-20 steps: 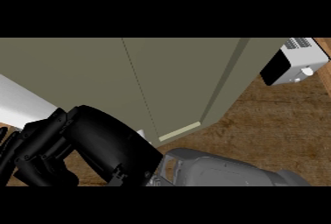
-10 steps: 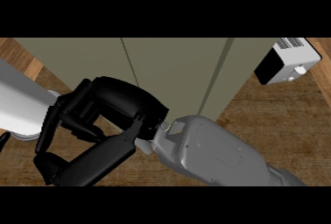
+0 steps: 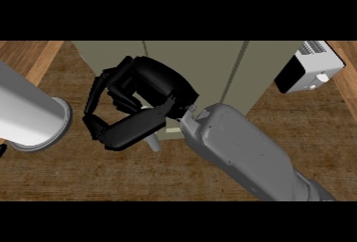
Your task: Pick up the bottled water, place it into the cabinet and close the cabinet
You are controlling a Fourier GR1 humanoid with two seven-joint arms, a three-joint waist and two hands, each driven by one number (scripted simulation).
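The right robot hand (image 3: 143, 101) hangs over the near left corner of the cabinet (image 3: 209, 71), its black fingers (image 3: 105, 92) curled down and its thumb (image 3: 132, 132) folded under, clamped on something mostly hidden inside the fist. Only a pale tapered tip (image 3: 155, 143) pokes out below the thumb, pointing toward the near edge of the view; this may be the bottled water, but the robot hand hides too much of it to tell, and its long axis seems to run near to far. No label or writing can be read on it.

The grey right forearm (image 3: 244, 156) comes in from the lower right and crosses the wooden desk (image 3: 140, 175). The cabinet is olive-grey, with thin vertical seams between its panels. A white and black appliance (image 3: 307, 68) sits at the far right, just beside the cabinet. A white cylinder with a round rimmed base stands at the left; only a black fingertip of the left robot hand is in view. Bare desk lies open between the cylinder and the right forearm.
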